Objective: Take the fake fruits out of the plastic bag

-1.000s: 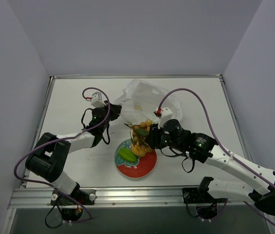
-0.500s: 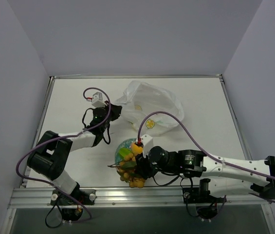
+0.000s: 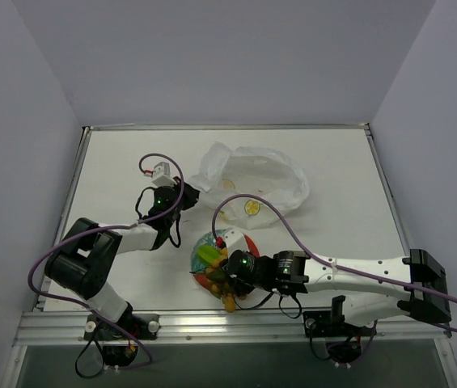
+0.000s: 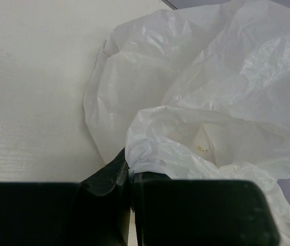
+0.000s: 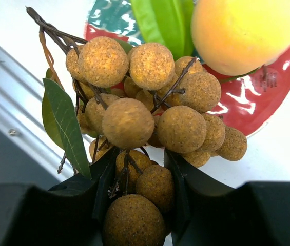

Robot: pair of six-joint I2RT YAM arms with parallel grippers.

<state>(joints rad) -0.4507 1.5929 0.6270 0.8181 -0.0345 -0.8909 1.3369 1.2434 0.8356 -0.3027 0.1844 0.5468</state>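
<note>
berries (image 5: 150,102) crowding plate (image 5: 255,102), bag (image 3: 272,174) behind

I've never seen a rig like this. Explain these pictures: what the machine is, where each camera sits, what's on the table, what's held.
This is a robot with two arms bolted at the near edge of a white table. The wide picture comes from a fixed camera above and behind them; the close-ups come from a camera on each wrist. On the table lie a crinkly white plastic bag and a red-and-teal plate carrying a green fruit and an orange-yellow fruit. The left arm has its jaws shut on the bag's edge. The right arm holds a bunch of tan berries in its jaws, close by the plate.
</note>
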